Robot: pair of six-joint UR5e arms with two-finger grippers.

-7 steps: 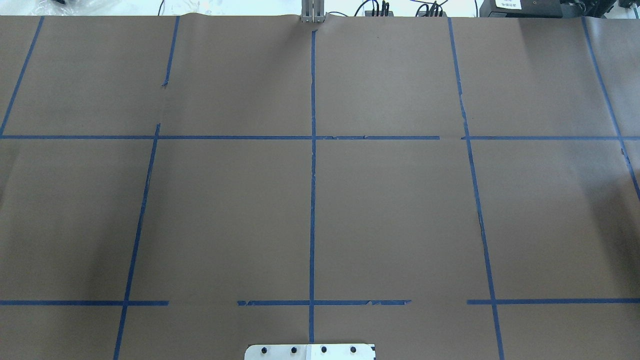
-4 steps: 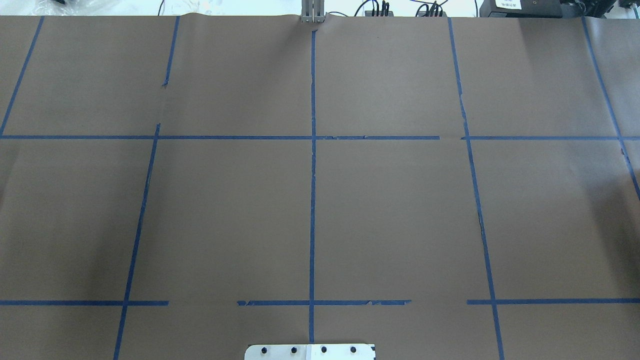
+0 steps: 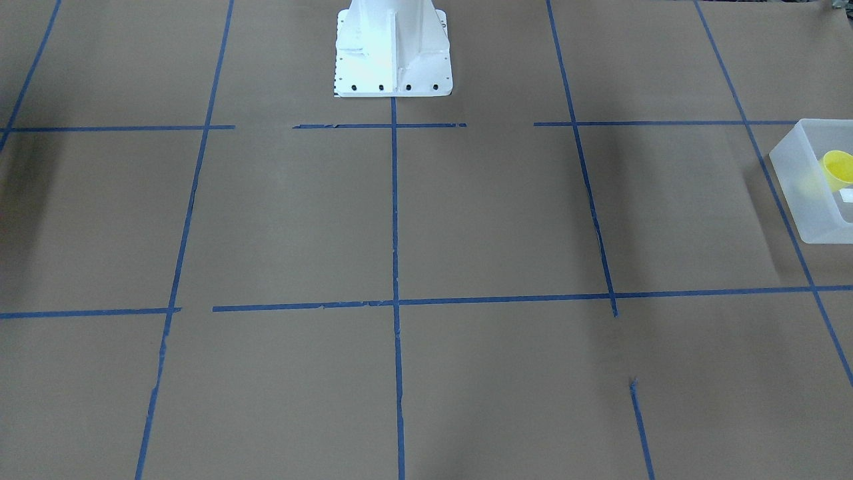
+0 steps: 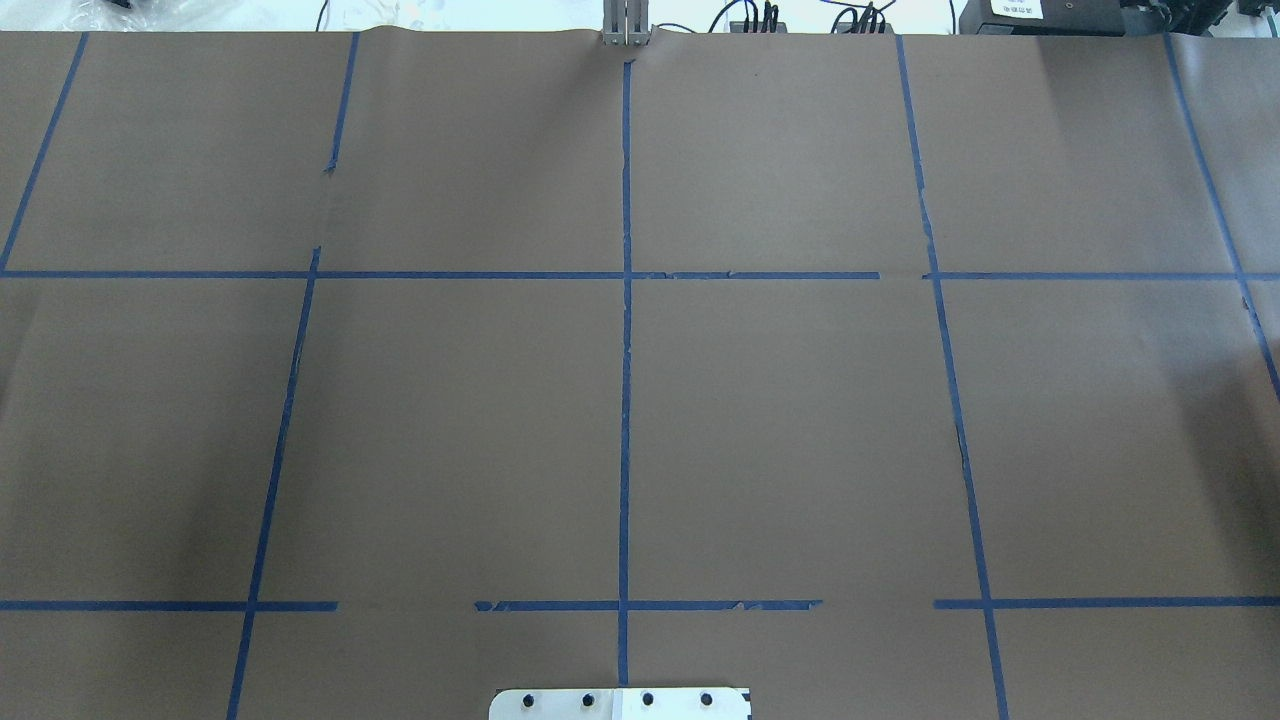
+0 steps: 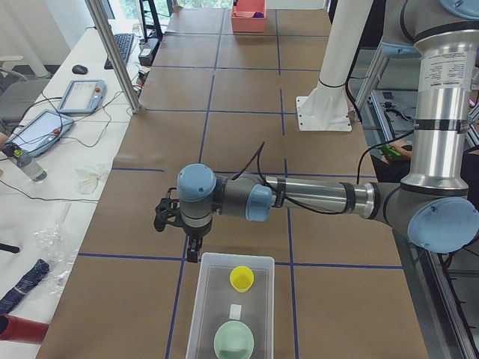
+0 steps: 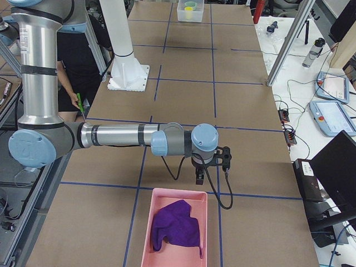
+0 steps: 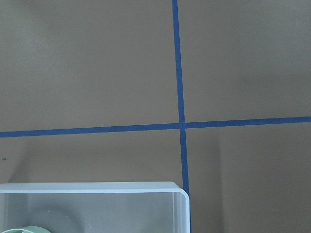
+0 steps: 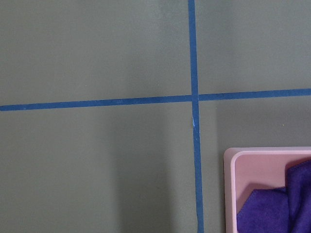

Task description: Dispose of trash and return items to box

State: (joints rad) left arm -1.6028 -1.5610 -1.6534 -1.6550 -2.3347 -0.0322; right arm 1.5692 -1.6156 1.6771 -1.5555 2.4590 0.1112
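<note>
The yellow cup (image 5: 241, 278) stood mouth up inside the box (image 5: 200, 299), close to the short wall that faced the worktop's middle. Deeper in the same box a white label (image 5: 235, 311) lay on the floor, and beyond it sat a green bowl (image 5: 233, 342); the three did not touch. The box rested at the worktop's left end on brown paper (image 4: 450, 430) ruled with blue tape (image 4: 626, 400).

The left gripper (image 5: 193, 253) hung pointing down just beside that short wall, towards the box's corner on the worktop's far edge, over a tape crossing. Whether its jaws were apart or together could not be told.

At the right end sat a pink bin (image 6: 146, 233) holding a crumpled purple cloth (image 6: 177, 225). The right gripper (image 6: 199, 179) hung just beside its inner short wall, and its opening could not be judged either. A white pedestal (image 3: 393, 53) stood at the middle of the near edge.
</note>
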